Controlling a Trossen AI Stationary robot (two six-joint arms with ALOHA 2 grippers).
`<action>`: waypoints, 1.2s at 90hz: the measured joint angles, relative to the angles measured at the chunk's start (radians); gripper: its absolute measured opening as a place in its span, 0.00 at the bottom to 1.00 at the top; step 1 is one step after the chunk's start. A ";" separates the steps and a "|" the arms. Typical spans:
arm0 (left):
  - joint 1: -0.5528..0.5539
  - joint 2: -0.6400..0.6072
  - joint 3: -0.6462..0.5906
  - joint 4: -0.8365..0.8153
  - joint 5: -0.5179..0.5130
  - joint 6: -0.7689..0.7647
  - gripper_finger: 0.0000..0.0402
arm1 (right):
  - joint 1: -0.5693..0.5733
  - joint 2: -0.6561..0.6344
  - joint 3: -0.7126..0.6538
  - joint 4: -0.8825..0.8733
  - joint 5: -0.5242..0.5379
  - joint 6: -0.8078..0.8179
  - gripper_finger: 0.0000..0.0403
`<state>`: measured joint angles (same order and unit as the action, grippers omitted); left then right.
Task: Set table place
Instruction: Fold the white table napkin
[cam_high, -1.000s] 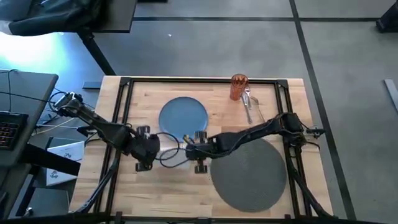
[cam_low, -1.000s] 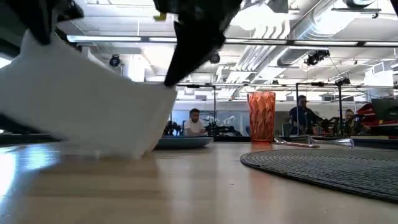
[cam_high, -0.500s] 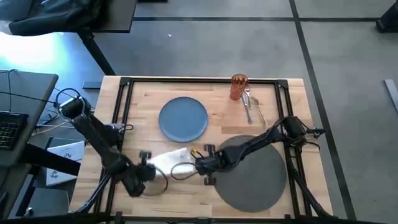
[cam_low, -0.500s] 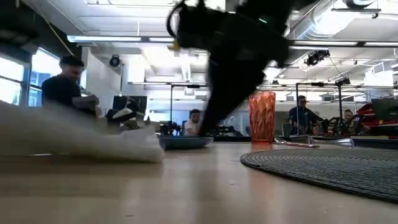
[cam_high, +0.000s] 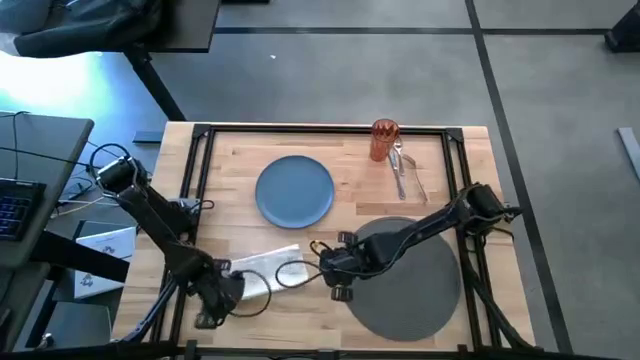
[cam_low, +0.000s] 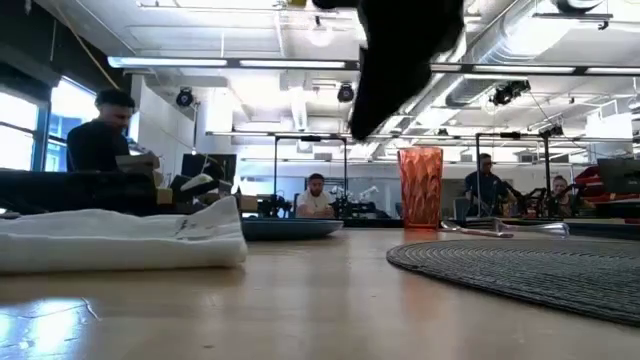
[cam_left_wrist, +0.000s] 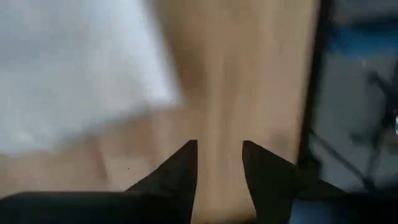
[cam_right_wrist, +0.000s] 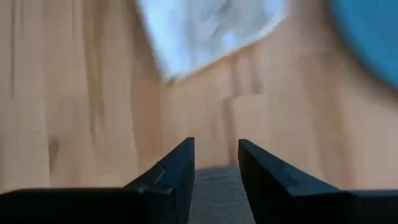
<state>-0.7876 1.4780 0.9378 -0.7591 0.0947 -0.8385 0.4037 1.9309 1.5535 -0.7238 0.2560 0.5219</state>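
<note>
The white napkin (cam_high: 264, 266) lies flat on the wooden table (cam_high: 330, 160), near its front left, and shows as a low folded slab in the low view (cam_low: 120, 240). My left gripper (cam_high: 230, 287) stands open at the napkin's near-left end (cam_left_wrist: 74, 68), apart from it. My right gripper (cam_high: 322, 268) stands open just to the napkin's right (cam_right_wrist: 211, 31), over the left edge of the dark grey mat (cam_high: 405, 275). The blue plate (cam_high: 295, 190) rests on the table behind the napkin. The orange tumbler (cam_high: 384, 140) stands upright at the far right, with the silver cutlery (cam_high: 402, 172) lying beside it.
A black rail frame (cam_high: 200, 170) runs along the table's edges. Bare wood lies between the plate and the mat. In the low view a dark arm (cam_low: 400, 60) hangs over the middle, and people sit at desks in the room beyond.
The napkin hung between both grippers with its lower edge on the table; it now lies flat and free. My left gripper has gone toward the near-left corner, and my right gripper toward the near and right edges, over the mat's edge. Both have come away from the napkin.
</note>
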 joint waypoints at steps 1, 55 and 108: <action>0.013 0.000 -0.006 0.009 -0.001 0.001 0.23 | 0.001 -0.008 0.000 -0.004 0.013 0.006 0.27; 0.299 -0.002 -0.336 0.482 -0.201 -0.474 0.00 | 0.090 -0.203 0.002 -0.244 0.210 0.212 0.27; 0.112 -0.043 -0.073 -0.050 -0.685 -1.235 0.00 | 0.148 -0.197 0.002 -0.282 0.303 0.150 0.27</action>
<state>-0.6759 1.4349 0.8652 -0.8096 -0.5903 -2.0736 0.5518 1.7336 1.5551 -1.0054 0.5595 0.6721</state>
